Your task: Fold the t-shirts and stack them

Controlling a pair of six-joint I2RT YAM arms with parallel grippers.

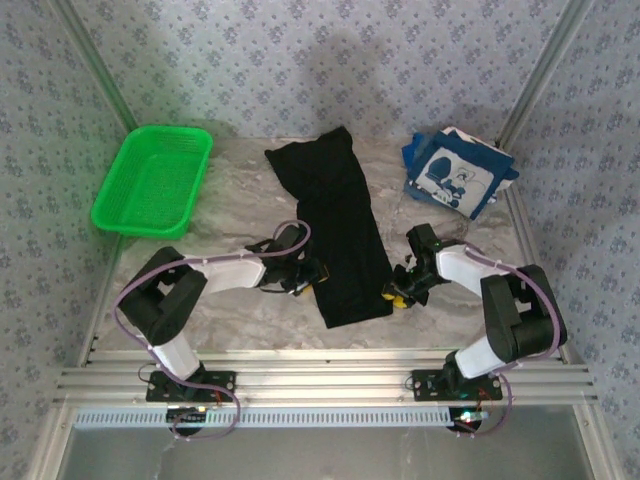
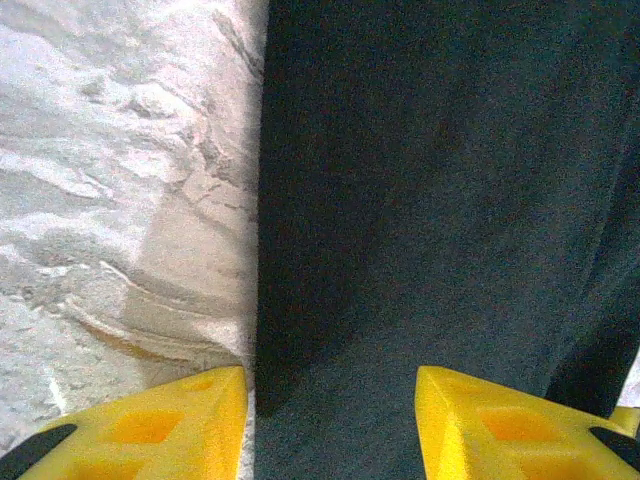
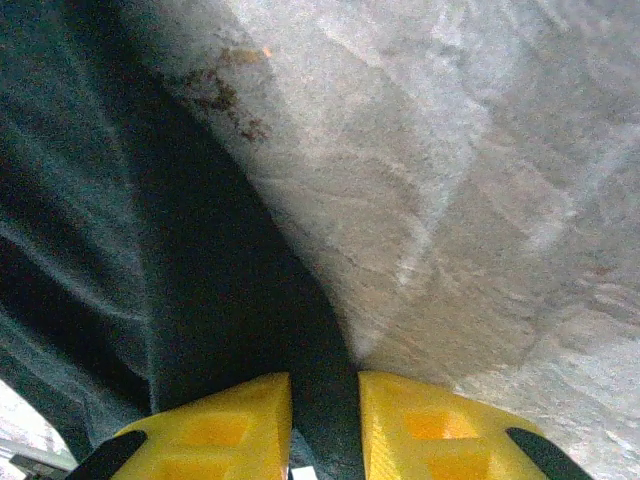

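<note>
At the 6 o'clock end of the bench [image 1: 240,215], two pincers flank the near hem of the black t-shirt [image 1: 335,220], which lies as a long strip running toward 12. The left pincer [image 1: 312,275] stands spread, its yellow fingers [image 2: 180,425] straddling the shirt's 9 o'clock edge with nothing gripped. The right pincer [image 1: 400,293] is still partly open, closing on a fold of cloth at the 3 o'clock edge.

The risk, as I judge it, is that lifting with one side unheld would drag the strip askew and spoil its fold. The left may also nip only the top layer.

Bare bench lies at 9 o'clock of the strip, and the near rim is close behind the hem. Farther off, the green basket [image 1: 152,180] sits at 10 o'clock. The navy t-shirt [image 1: 458,172] lies at 2 o'clock by the far right edge, well apart from the strip.
</note>
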